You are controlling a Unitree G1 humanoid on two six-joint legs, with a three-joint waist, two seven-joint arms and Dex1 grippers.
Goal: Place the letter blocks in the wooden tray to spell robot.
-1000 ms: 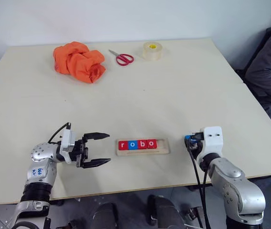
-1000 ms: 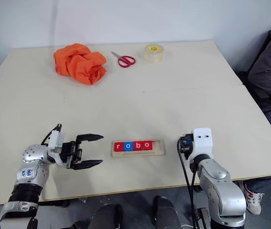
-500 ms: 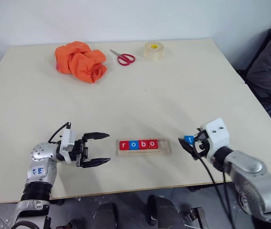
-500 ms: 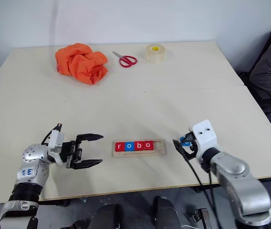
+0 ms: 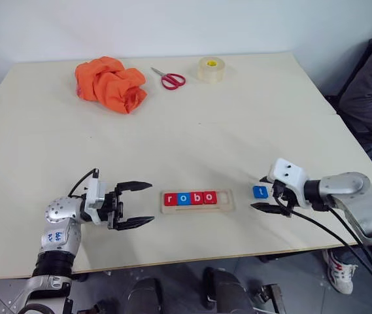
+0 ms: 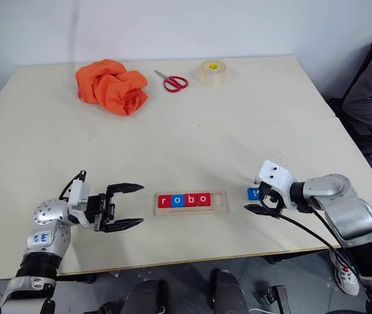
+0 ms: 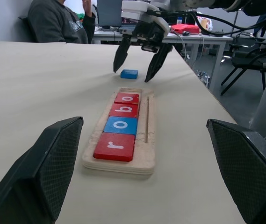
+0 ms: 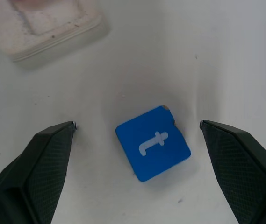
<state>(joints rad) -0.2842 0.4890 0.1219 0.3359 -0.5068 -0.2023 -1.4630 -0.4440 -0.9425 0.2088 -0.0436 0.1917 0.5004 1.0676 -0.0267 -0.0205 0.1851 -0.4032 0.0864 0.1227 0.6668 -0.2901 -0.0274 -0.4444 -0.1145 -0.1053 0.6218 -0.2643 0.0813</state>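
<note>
Swinging out rightward, my right gripper [image 5: 265, 193] has dropped the blue t block [image 5: 260, 191], now on the table [image 5: 192, 137] between wide fingers, just beside the wooden tray [image 5: 225, 200] holding r-o-b-o. My left gripper [image 5: 138, 204] gapes empty.

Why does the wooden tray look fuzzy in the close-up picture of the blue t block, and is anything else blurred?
In the right wrist view the camera focuses on the t block, crisp on the table, so the wooden tray at the edge goes soft. In the left wrist view the near fingers look sharp, and so do the tiles. The left eye view is evenly lit, with soft shadows.
</note>
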